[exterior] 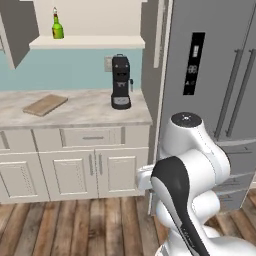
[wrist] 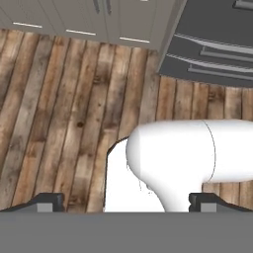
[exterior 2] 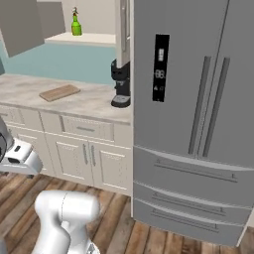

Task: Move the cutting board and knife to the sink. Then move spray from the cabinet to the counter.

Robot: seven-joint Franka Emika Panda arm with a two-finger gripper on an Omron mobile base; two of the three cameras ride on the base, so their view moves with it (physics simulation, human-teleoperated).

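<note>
Cutting board [exterior: 45,105] lies on counter [exterior: 85,112]; knife indiscernible; claw [wrist: 126,201] spread wide.

Glossy white rounded arm [exterior: 192,165] with dark joint band, 2 small dark fingers [wrist: 48,201].

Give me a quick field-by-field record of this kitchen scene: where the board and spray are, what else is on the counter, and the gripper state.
cutting board: flat on the counter, left of the coffee machine
spray: upright on the open cabinet shelf
knife: cannot tell
fridge: right of the counter, doors closed
gripper: open, holding nothing, pointing down at the wooden floor
</note>
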